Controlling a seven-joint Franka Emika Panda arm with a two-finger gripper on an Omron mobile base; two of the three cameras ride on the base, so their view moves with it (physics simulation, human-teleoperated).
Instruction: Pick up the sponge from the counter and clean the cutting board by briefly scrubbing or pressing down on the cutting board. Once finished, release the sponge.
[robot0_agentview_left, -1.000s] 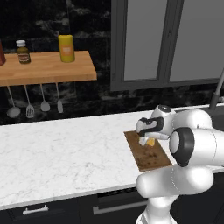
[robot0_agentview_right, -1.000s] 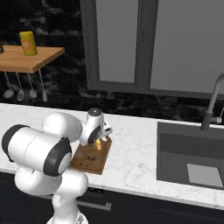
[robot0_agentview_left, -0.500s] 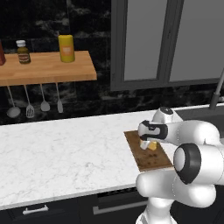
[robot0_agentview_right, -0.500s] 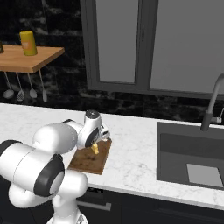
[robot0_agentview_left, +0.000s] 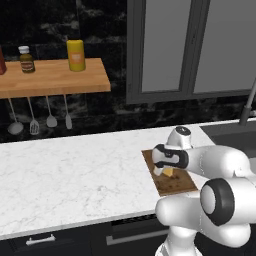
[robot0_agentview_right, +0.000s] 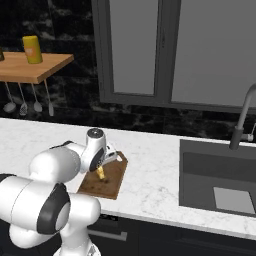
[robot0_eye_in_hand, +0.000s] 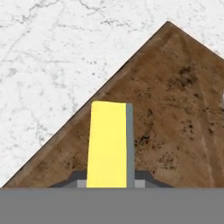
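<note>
Counter (robot0_agentview_left: 75, 175) first, since it is the biggest; it runs white across the middle of the left base view, and the board (robot0_agentview_left: 172, 185) lies on it at the lower right of that frame, near the front edge; in the right base view the board (robot0_agentview_right: 111, 180) sits at the lower middle, left of the sink (robot0_agentview_right: 220, 185); the arm comes next; a second ago its big dark joint hung right beside the board in the left base view, and now that joint is low at the bottom right, with the hand reaching out over the wood; the gripper (robot0_agentview_left: 167, 171) has slid a little from the board's top edge toward its middle; I think that means the scrubbing is going on now, with one stroke across the wood; the sponge (robot0_eye_in_hand: 109, 144) is smallest; it is pinched between the two fingers, which are squeezed tight on its sides; in the hand view it stands on its narrow edge, yellow with a thin grey strip down its right side, over the brown wood near the board's left edge; I cannot tell if its tip touches the wood; letting go is not yet done.
</note>
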